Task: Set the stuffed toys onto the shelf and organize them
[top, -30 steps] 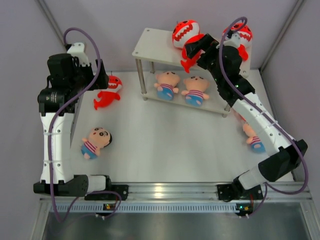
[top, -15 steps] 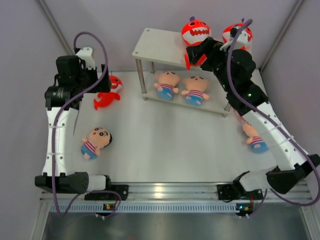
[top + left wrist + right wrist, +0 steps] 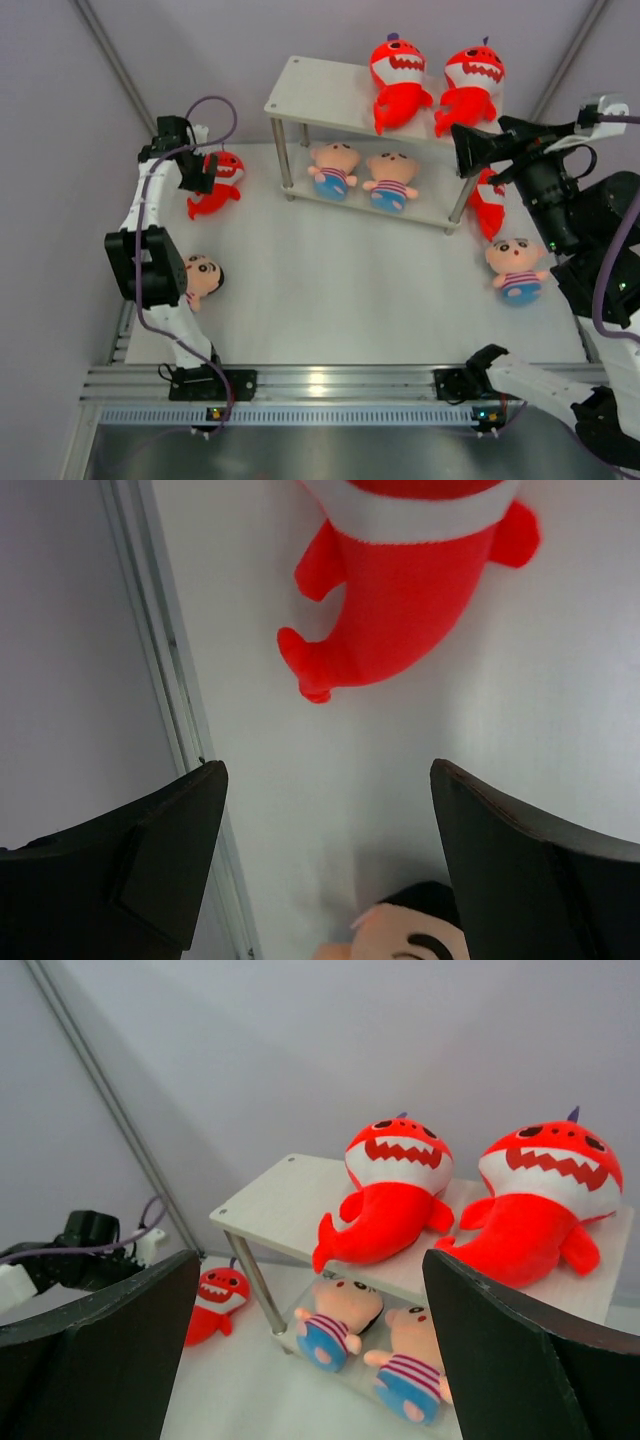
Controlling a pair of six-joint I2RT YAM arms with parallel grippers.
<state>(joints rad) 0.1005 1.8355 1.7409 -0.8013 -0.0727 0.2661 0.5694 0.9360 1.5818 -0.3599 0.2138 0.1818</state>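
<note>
Right gripper drawn back from shelf, jaws wide and empty, two sharks on top; left gripper wide above third shark

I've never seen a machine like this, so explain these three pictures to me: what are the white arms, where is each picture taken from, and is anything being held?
These are two robot arms bolted to a table. One picture looks down from above; the other two come from cameras on each wrist, so the black shapes are that arm's own fingers. The shelf carries two red sharks on top and two boy dolls below. On the table lie two more sharks and two more boy dolls. The left gripper hovers near one shark; the right gripper faces the shelf. Both are open and hold nothing.
</note>
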